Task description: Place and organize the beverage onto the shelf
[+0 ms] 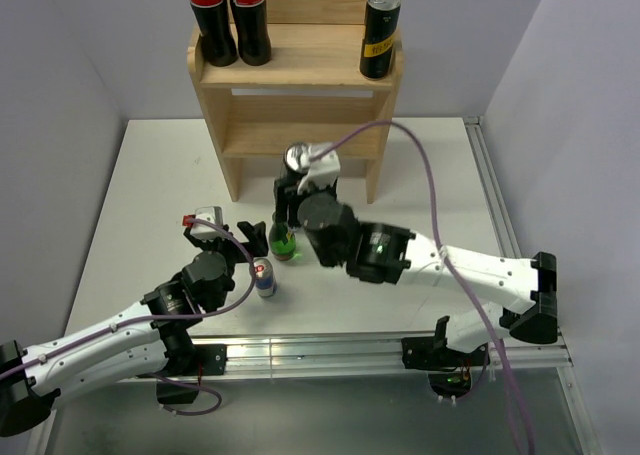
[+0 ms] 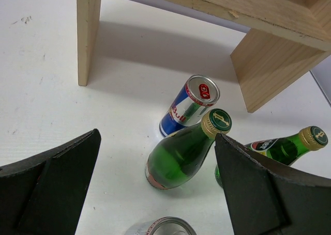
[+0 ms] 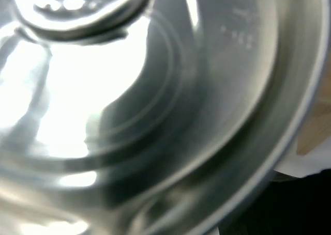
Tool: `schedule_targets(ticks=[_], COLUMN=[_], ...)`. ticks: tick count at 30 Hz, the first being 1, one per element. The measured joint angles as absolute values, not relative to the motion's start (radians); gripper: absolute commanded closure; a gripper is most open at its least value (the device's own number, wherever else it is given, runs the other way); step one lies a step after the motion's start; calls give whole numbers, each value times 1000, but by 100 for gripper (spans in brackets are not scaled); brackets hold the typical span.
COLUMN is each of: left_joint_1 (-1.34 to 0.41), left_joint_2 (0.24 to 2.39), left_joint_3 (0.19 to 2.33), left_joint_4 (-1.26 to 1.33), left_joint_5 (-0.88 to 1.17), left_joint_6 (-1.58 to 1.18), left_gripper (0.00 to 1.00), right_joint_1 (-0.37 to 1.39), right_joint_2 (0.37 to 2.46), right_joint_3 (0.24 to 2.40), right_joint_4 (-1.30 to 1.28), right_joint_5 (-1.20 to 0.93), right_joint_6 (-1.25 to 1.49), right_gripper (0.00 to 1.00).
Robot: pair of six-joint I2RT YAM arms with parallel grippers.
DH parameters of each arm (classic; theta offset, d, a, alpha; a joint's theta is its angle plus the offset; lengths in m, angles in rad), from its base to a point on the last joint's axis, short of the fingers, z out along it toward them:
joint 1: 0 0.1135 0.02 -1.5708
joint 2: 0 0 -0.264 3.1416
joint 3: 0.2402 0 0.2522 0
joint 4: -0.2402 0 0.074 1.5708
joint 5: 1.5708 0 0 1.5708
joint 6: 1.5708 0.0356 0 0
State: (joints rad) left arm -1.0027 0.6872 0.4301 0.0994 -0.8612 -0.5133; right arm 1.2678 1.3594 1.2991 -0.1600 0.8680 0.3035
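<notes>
The shelf is pale, matt bare wood. The green bottle is glossy glass; the can shows a shiny, smooth metal top.

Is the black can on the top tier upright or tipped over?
Upright. The black can stands on its base, lid up, at the right end of the top tier of the shelf.

2 bottles left, 1 can right, atop shelf.
</notes>
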Motion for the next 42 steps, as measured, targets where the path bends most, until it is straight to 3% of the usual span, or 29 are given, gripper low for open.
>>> schedule_targets(ticks=[10, 13, 23, 42], left_joint_1=[-1003, -1003, -1002, -1003], left_joint_2=[662, 649, 627, 633], left_joint_3=[430, 430, 429, 428], left_joint_4=[83, 82, 77, 65], left_joint_5=[-860, -860, -857, -852], left_joint_6=[-517, -517, -517, -517], left_gripper=[1, 1, 1, 1], right_joint_1=[990, 933, 834, 767], right_joint_2=[1597, 1672, 1826, 1853], right_joint_3=[2058, 2199, 2299, 2345], right_joint_4=[-482, -533, -636, -598], right_joint_5=[755, 723, 651, 635], right_joint_6=[143, 119, 99, 61], right_gripper=[100, 100, 100, 100])
